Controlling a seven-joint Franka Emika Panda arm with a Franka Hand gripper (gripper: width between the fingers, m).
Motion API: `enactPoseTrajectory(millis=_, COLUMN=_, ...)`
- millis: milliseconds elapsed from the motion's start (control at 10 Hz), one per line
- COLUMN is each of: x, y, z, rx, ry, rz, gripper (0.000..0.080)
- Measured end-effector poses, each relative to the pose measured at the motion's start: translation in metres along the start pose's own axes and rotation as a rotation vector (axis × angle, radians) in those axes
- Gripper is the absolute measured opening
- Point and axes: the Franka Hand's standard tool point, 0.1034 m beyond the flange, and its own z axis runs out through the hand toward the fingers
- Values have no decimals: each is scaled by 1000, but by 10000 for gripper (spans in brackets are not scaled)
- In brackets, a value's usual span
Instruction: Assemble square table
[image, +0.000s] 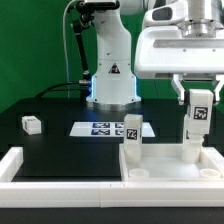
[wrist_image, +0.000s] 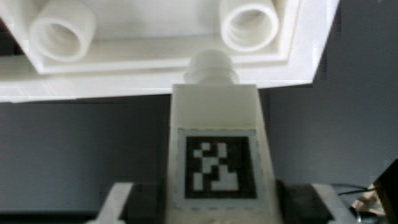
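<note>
Four legs: held leg (image: 197, 115) clamped in claw (image: 197, 100) above square panel (image: 170, 172); two upright legs (image: 132, 138) near, on panel; loose leg (image: 31, 124) well apart, exterior view's left.

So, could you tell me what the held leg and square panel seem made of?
Held leg: probably matte white plastic, given its smooth rounded edges. Square panel: apparently the same matte white plastic, with moulded round sockets, no grain.

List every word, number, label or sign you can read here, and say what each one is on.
No words or numbers can be read.
Robot base: dark triangular sign, too small to read.
Held leg: black-and-white square tag, pattern only, no text.
Marker board: square tags, patterns only.
</note>
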Motion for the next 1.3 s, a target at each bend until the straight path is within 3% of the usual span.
enactPoseTrajectory(millis=300, x=11, y=9, z=2, rx=-2, ry=28, rz=-7, gripper=290)
enactPoseTrajectory(millis=800, x=-10, y=-10, z=14, rx=6, ry=-5, rz=-25, gripper=290)
enactPoseTrajectory(millis=1300, x=-13, y=-14, z=29, rx=-5, ry=-12, rz=-29, gripper=290)
